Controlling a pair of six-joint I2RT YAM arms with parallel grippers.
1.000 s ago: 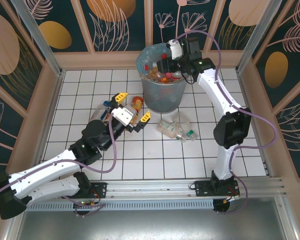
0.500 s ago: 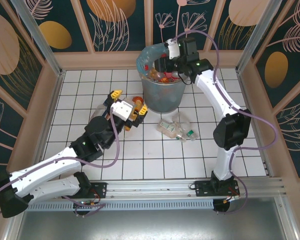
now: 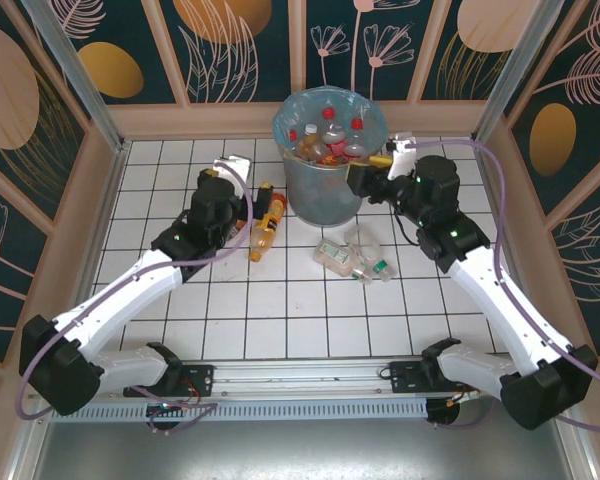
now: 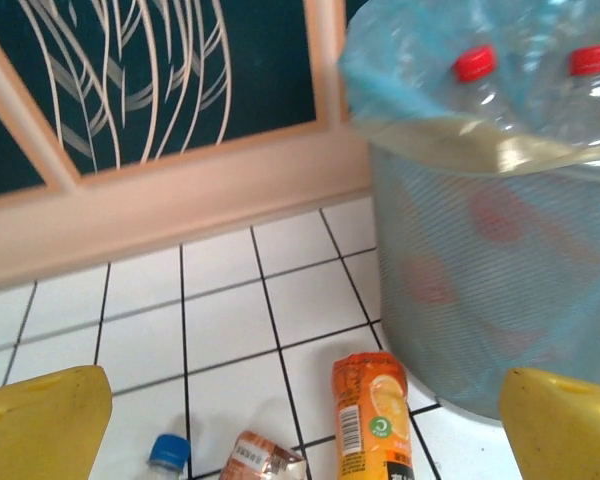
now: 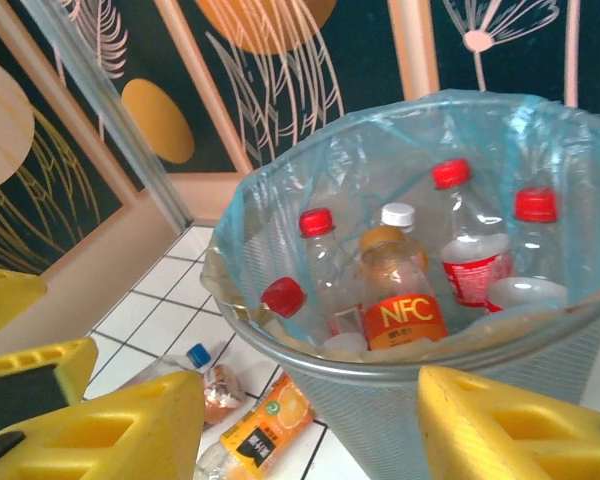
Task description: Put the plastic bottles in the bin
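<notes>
The grey bin [image 3: 325, 195] with its light-blue bag stands at the back middle and holds several plastic bottles [image 3: 325, 135], among them an orange-labelled one [image 5: 400, 300]. An orange-labelled bottle [image 3: 265, 228] lies on the tiles left of the bin, also seen from the left wrist [image 4: 375, 415]. A blue-capped bottle [image 4: 165, 452] lies beside it. Two crushed clear bottles [image 3: 350, 258], one with a green cap, lie in front of the bin. My left gripper [image 4: 300, 425] hangs open above the orange bottle. My right gripper [image 3: 365, 172] stands open at the bin's right rim, holding nothing.
A wooden kerb [image 3: 180, 120] and patterned panels wall in the white tiled floor [image 3: 310, 310] at the back and sides. The bin's mesh wall [image 5: 420, 430] stands close in front of the right fingers.
My right gripper has drawn back from above the bin to its right side. The left arm has swung left and forward, its gripper now over the orange bottle beside the bin.
</notes>
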